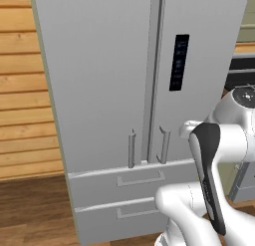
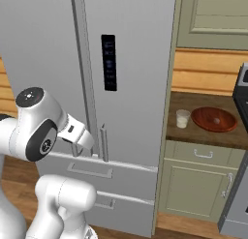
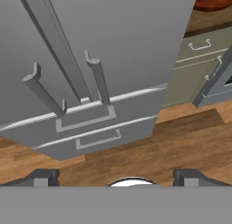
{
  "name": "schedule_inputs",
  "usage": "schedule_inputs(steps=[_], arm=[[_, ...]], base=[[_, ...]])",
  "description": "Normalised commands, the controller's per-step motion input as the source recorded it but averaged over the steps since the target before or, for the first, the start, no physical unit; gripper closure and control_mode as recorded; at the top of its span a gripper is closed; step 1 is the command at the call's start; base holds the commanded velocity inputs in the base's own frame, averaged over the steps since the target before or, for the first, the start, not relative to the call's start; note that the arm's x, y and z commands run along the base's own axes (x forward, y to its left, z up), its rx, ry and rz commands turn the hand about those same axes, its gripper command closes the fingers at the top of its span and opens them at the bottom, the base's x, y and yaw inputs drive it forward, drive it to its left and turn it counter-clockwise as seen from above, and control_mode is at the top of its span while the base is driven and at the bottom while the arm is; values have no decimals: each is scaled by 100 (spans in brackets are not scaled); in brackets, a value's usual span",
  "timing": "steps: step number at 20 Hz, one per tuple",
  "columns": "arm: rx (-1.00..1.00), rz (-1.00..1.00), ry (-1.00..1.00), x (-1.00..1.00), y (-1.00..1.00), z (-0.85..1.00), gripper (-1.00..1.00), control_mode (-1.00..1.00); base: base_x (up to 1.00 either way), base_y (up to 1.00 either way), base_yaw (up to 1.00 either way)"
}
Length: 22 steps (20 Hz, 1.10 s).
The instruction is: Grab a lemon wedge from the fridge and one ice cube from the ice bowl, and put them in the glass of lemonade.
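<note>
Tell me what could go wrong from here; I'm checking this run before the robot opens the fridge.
1. Both doors of the tall grey metal fridge are shut, and its two bar handles stand close together, so the gripper may catch the wrong one.
2. The small clear glass of lemonade stands near the counter edge beside the round reddish-brown ice bowl; a wide arm swing could knock it.

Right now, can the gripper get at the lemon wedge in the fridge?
Probably not: both fridge doors are shut, and the open gripper is short of their bar handles.
</note>
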Motion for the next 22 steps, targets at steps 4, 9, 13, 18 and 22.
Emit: schedule_inputs(steps=[4, 9, 13, 18, 22], arm=[[0, 1, -8, 36, 3, -1, -100, -100], [-2, 1, -9, 71, 11, -6, -100, -100], [-5, 0, -2, 99, 7, -70, -100, -100], [0, 2, 13, 82, -13, -87, -100, -100], [0, 8, 22, 41, -35, -43, -100, -100]], base=[[0, 0, 0], [0, 0, 0], [0, 0, 0], [0, 0, 0], [0, 0, 0]])
